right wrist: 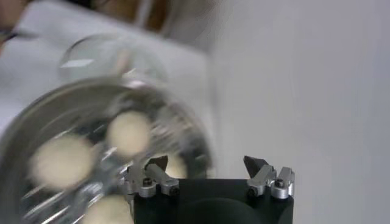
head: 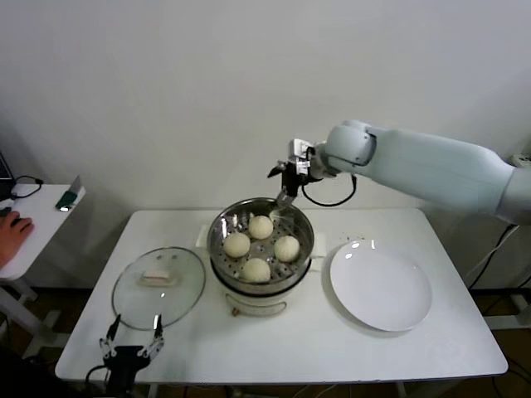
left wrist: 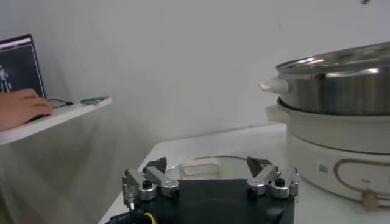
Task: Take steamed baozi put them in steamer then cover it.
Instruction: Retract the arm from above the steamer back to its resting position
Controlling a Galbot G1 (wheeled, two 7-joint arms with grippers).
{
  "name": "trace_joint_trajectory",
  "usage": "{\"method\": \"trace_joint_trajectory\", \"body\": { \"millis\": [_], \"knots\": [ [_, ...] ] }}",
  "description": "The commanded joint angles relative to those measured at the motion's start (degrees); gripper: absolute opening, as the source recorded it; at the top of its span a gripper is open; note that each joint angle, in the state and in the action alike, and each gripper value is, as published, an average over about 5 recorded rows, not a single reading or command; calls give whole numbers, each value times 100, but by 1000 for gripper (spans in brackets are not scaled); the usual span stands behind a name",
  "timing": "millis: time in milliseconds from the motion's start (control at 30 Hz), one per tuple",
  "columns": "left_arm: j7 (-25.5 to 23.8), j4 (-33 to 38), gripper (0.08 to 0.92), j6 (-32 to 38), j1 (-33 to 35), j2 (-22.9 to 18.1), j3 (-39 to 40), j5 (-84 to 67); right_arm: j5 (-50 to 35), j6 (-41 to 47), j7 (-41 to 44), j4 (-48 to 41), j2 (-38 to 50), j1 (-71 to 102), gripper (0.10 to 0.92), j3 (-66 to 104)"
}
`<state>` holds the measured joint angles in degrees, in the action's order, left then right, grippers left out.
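The steel steamer (head: 226, 217) stands at the table's middle on its cream base, with several white baozi (head: 260, 226) on its perforated tray. My right gripper (head: 287, 181) hovers open and empty above the steamer's far rim; its wrist view looks down on the blurred baozi (right wrist: 129, 133) past the right gripper (right wrist: 206, 161). The glass cover (head: 178, 292) lies flat on the table left of the steamer. My left gripper (head: 133, 338) is open at the front-left edge, just short of the cover (left wrist: 201, 169), which shows between the fingers of the left gripper (left wrist: 207, 163).
An empty white plate (head: 380, 286) lies right of the steamer (left wrist: 341, 85). At the far left a small side table (head: 37, 217) carries a person's hand (head: 12, 225). A wall stands close behind the table.
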<state>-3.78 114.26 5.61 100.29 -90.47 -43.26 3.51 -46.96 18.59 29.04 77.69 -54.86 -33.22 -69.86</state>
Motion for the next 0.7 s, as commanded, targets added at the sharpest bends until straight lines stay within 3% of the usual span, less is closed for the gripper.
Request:
{"method": "trace_joint_trajectory", "body": {
  "millis": [33, 367, 700],
  "knots": [
    [-9, 115, 823, -116, -188, 56, -41, -35, -222, -238, -2613, 1300, 1684, 2861, 823, 3626],
    [-258, 227, 823, -243, -450, 112, -49, 119, 423, -934, -2556, 2128, 2221, 7572, 823, 7863],
    [-225, 200, 823, -247, -657, 242, -106, 351, 1156, -2020, -2176, 2617, 973, 11011, 823, 10727]
  ]
}}
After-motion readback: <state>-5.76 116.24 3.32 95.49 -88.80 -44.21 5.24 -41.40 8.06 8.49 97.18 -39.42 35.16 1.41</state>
